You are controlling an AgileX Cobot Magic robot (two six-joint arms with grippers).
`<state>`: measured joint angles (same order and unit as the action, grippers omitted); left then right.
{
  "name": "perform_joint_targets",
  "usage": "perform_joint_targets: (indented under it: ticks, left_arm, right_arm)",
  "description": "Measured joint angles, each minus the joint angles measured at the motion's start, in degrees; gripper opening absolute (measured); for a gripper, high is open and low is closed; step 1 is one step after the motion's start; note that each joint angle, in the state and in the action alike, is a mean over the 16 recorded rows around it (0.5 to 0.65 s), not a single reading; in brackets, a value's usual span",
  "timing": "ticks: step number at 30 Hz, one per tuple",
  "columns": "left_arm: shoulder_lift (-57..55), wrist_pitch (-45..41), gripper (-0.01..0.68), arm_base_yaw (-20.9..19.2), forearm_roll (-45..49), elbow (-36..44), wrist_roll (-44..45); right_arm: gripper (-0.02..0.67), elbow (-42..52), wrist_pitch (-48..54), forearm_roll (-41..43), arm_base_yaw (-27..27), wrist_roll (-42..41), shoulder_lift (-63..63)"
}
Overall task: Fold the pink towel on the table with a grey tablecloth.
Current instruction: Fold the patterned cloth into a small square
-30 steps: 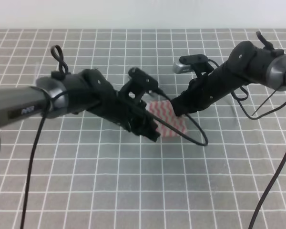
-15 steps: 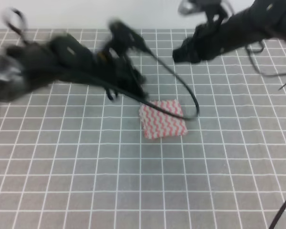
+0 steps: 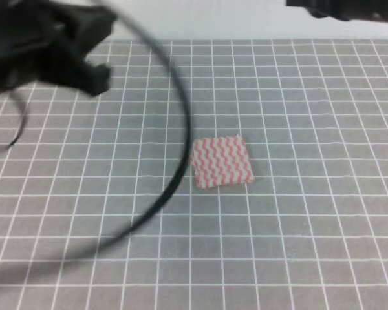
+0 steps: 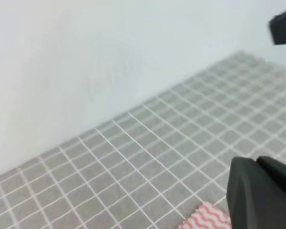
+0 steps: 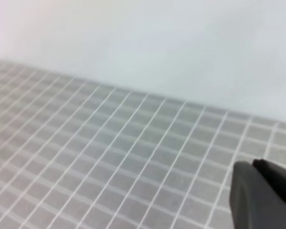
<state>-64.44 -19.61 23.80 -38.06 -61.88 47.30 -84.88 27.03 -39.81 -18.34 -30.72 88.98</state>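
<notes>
One pink towel (image 3: 220, 161); one table with a grey tablecloth (image 3: 297, 245)

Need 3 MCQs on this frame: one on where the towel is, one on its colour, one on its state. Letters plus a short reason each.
1. Where does the pink towel lie?
A. near the middle of the grey tablecloth
B. hanging over the table's front edge
C. draped over the left arm

2. What colours are its stripes?
A. blue and yellow
B. pink-red and white
C. green and black

3. What is its state?
A. held up in the air by a tool
B. crumpled into a ball
C. lying flat as a compact rectangle, nothing touching it

Answers:
1. A: the exterior high view shows it on the gridded cloth near the centre.
2. B: wavy pink-red and white zigzags show in the exterior high and left wrist views.
3. C: its outline is neat and flat, and both arms are up at the top edge, clear of it.
</notes>
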Motion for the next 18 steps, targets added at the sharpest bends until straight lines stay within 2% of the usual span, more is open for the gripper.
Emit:
perform_joint_targets:
  ticks: [11,18]
  left_arm:
    - [26.3,3.0,-0.002,0.0,0.1,22.3,-8.9]
    - [37.2,-0.5,-0.002,0.0,1.1,30.7,-12.0]
  right_arm:
    - [-0.017,23.4,-15.1,-4.2,0.0,-1.0,-19.0]
    - [-0.017,35.9,-18.5,-5.7,0.0,-1.0,-30.8]
